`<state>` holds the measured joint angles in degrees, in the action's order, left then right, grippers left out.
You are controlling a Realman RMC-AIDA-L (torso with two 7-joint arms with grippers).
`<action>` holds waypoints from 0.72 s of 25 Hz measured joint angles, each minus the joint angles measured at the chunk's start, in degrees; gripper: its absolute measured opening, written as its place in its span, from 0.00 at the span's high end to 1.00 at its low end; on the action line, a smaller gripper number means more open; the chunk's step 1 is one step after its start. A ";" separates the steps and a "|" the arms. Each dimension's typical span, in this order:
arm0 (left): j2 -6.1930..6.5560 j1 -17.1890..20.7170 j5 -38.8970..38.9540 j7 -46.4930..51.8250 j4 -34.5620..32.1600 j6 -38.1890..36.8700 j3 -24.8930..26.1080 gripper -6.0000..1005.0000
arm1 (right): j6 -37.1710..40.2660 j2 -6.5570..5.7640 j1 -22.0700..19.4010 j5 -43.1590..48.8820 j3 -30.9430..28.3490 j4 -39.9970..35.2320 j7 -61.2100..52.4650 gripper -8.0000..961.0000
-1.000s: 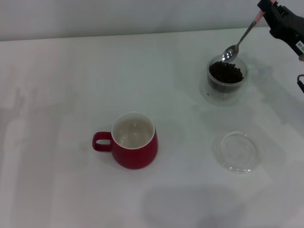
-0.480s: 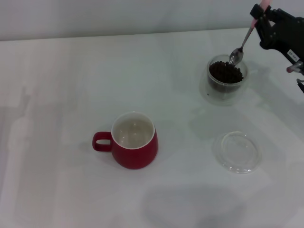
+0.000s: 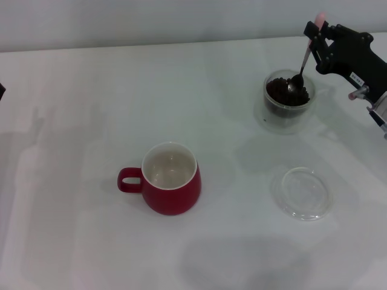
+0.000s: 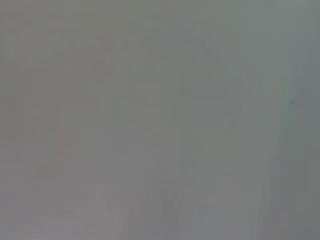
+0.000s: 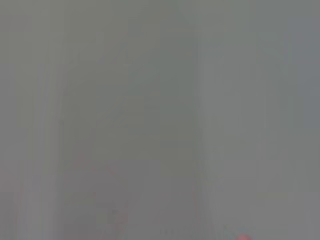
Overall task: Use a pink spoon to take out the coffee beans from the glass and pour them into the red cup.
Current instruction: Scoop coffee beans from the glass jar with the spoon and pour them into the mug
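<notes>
The pink spoon [image 3: 305,55] stands steeply, its handle top clamped in the fingers of the right gripper [image 3: 317,37] and its metal bowl down among the coffee beans [image 3: 288,91]. The beans fill the glass [image 3: 288,101], which stands directly below and slightly to the left of the fingers. The fingers are narrow, closed on the pink handle end.

Step in hand: scooping. Judged from this position, a good scoop requires the following:
- Push the bowl under the beans, then rotate it level before lifting.
- Lift straight up until the bowl passes the rim of the glass; contact with the wall could shift the glass.
- Keep the bowl level during transfer, since beans roll off easily.

The red cup [image 3: 171,186] stands well apart from the fingers, toward the robot's left and nearer the robot, with its white inside holding no visible beans. A clear round lid [image 3: 302,193] lies on the table [image 3: 91,109] nearer the robot than the glass.

The left gripper is not in view.

A small white label on the right gripper carries writing too small to read. No other brand or text is visible.
</notes>
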<state>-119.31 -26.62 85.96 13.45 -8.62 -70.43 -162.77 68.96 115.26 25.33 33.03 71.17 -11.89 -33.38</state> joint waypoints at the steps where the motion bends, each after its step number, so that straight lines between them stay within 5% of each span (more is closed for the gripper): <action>1: 0.03 -0.09 0.00 0.00 0.00 0.01 0.00 0.11 | -0.14 0.03 0.00 -0.12 0.21 0.16 0.00 0.80; 18: 0.13 -0.14 0.34 0.00 0.51 0.00 0.43 0.11 | -4.25 0.13 0.07 -2.78 -0.26 1.47 -14.61 0.79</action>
<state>-119.18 -26.76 86.30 13.45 -8.10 -70.43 -162.34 64.71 115.39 25.40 30.24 70.91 -10.42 -48.00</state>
